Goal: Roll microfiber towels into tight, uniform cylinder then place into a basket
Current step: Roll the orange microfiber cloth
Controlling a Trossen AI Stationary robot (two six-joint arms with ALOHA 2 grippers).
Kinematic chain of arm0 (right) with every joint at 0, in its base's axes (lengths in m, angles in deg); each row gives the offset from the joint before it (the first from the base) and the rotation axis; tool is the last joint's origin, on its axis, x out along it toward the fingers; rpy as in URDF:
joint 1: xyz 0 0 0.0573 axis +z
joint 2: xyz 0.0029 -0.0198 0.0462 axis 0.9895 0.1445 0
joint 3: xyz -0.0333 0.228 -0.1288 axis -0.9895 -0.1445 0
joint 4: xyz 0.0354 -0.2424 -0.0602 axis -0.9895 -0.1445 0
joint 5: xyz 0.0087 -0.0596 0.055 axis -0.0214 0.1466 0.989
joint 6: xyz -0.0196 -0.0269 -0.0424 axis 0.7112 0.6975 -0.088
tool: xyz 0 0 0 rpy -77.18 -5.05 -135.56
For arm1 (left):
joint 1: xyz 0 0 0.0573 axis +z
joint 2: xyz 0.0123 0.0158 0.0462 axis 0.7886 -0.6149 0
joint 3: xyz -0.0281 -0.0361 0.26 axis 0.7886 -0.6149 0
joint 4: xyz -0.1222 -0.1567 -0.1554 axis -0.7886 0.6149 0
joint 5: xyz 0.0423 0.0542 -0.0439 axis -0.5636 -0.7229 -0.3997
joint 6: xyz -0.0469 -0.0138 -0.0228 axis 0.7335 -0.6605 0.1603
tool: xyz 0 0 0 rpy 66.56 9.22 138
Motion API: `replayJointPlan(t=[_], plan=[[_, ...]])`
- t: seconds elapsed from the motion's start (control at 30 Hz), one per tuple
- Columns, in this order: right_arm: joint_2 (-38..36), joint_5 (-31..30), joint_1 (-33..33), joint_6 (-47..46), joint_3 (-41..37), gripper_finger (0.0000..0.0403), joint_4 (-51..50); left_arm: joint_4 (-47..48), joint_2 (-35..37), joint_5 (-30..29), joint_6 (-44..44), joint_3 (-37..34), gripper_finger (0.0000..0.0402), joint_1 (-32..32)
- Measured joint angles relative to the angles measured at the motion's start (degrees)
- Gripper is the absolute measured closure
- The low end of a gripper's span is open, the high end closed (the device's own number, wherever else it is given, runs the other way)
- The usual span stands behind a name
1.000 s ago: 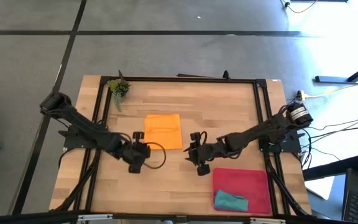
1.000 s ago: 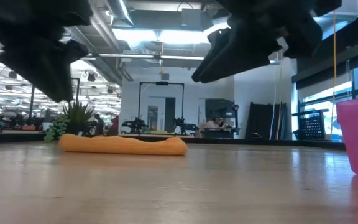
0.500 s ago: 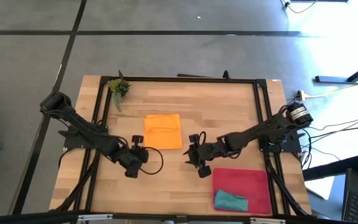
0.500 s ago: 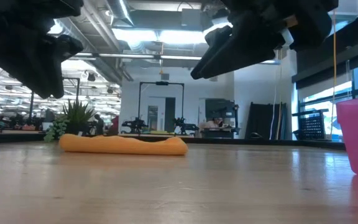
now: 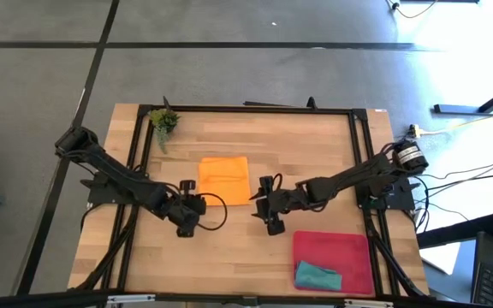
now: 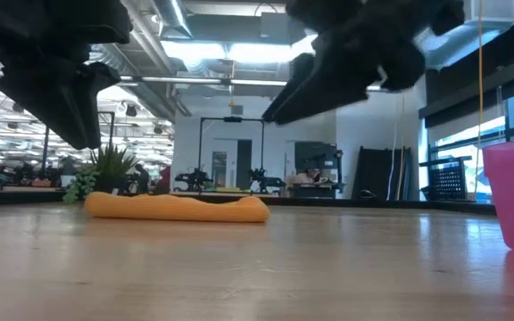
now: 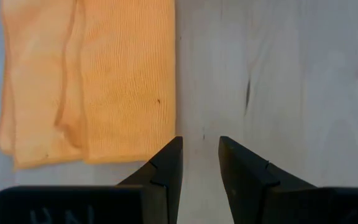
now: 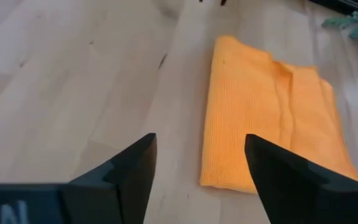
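Two microfiber towels, orange one (image 5: 224, 180) folded flat mid-desk (image 5: 315, 145), teal one (image 5: 317, 276) bunched in the red-pink basket (image 5: 336, 248), left gripper (image 5: 188, 214) narrowly parted, empty, right gripper (image 5: 270, 208) spread wide, empty, both near orange towel

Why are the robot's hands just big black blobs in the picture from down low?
In the low view, bright ceiling lights shine behind the left gripper and right gripper, so they show as dark, soft silhouettes close to the camera. The orange towel looks clearer; in the high view everything is evenly lit.
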Motion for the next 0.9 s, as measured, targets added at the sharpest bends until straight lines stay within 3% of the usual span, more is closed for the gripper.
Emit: replayJointPlan(t=[0.27, 0.9], plan=[[6.3, 1.8, -2.6, 8.5, 0.0, 0.0157, 4.0, -0.3, 0.0, -0.1, -3.5, 0.0, 0.0305, -0.1], [6.7, 2.1, -2.9, 7.8, -0.1, 0.0157, 5.3, -2.3, -0.1, -0.1, -5.6, 0.0, 0.0305, -0.1]])
